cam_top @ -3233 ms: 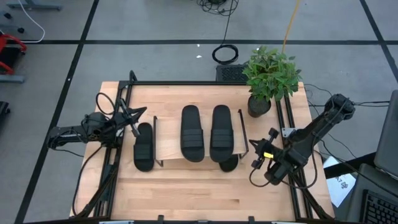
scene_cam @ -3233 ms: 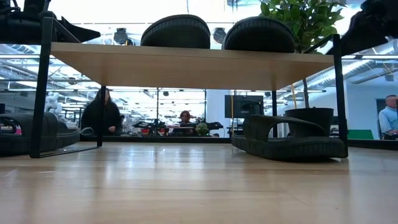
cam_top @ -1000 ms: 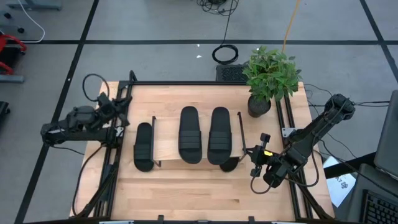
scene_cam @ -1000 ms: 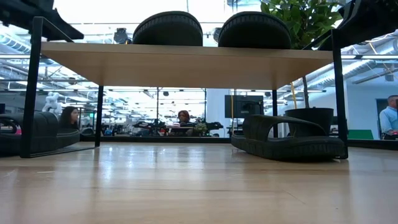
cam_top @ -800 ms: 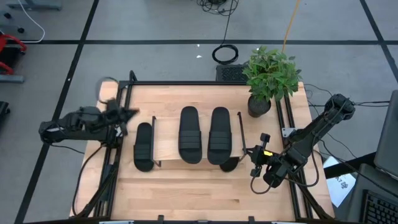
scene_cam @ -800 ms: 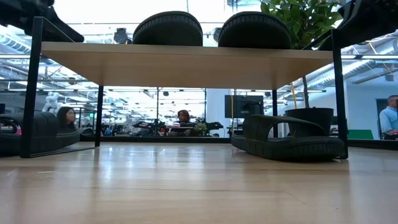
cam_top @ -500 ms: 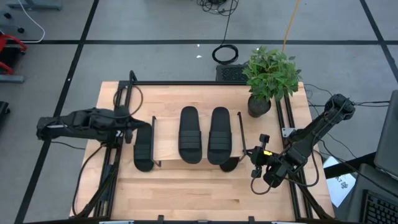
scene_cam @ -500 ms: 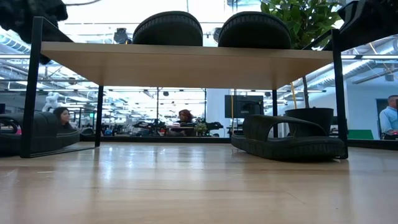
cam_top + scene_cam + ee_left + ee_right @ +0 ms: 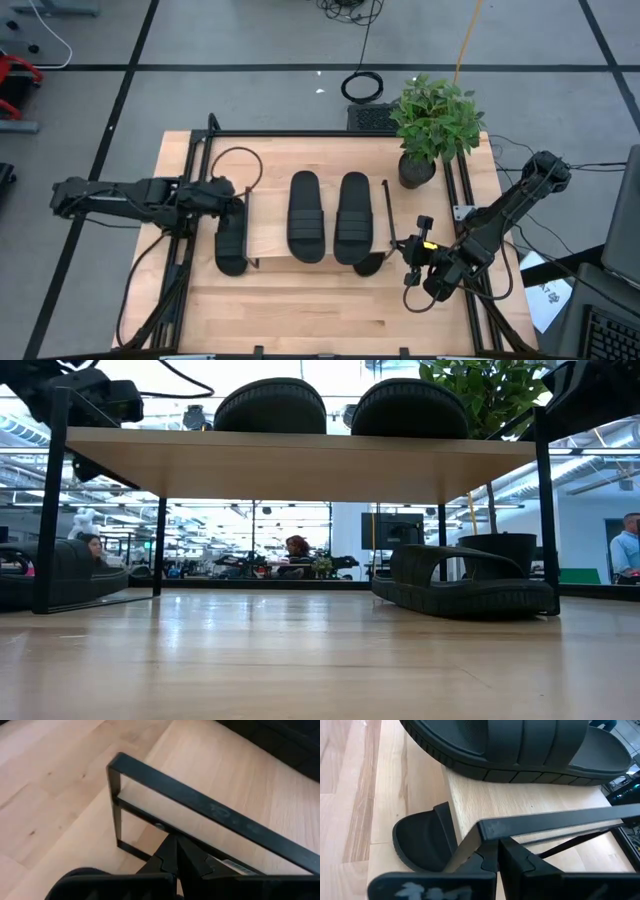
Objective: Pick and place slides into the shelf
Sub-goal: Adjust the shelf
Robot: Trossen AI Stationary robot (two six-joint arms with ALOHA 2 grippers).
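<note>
- Two slides (image 9: 305, 215) lie on the shelf (image 9: 268, 232); one beneath, one beside it on the worktop (image 9: 300, 310).
- Left claw (image 9: 237, 199), closed, empty, at shelf's left frame.
- Right claw (image 9: 392, 243), closed, empty, at right frame.

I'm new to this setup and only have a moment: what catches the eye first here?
Two black slides lie side by side on the shelf at mid-table, a third on the tabletop beside its left end. A leafy potted plant stands at the far right corner, and both grippers, left and right, sit shut at the shelf's ends.
</note>
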